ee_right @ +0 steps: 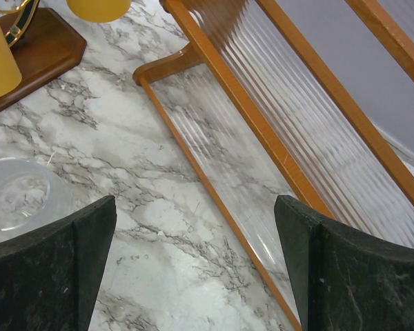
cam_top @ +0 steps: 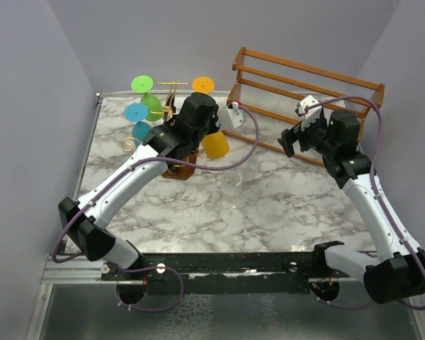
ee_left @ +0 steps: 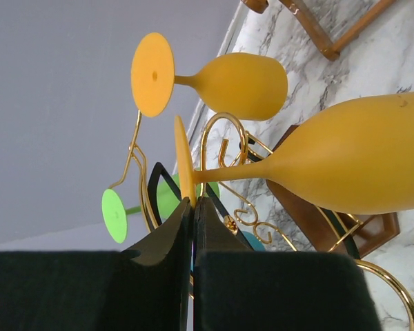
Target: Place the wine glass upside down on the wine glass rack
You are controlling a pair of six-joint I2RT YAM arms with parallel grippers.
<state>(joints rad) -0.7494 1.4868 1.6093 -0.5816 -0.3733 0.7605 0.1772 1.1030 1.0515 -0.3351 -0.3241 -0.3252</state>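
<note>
Two arms reach out over the marble bench (cam_top: 269, 205).

Edges: grey walls (cam_top: 28, 106) close in on the left, far and right sides. A black rail (cam_top: 219, 263) runs along the near edge.

The wine glass rack (cam_top: 178, 171) stands toward the far left corner. Its wire arms carry upturned glasses: green (cam_top: 143, 85), blue (cam_top: 135, 112) and orange (cam_top: 202, 84). A slatted wooden rack (cam_top: 269, 95) sits in the far right corner, lying along the far edge.

Open room: the middle and near half of the bench show marble and two clear round vessels (cam_top: 231, 179), about mid-bench, near the wire rack's base.

Left claw (ee_left: 193, 203): fully closed, fingertips pinching the rim of the foot of the yellow wine glass (ee_left: 359, 155). The glass is at the wire rack's right side, bowl down, with its stem passing within a gold scroll. Cannot tell whether the scroll bears its weight.

Right claw (ee_right: 193, 227): jaws wide apart, nothing between them. It hovers above the bench beside the slatted rack's near rail.
</note>
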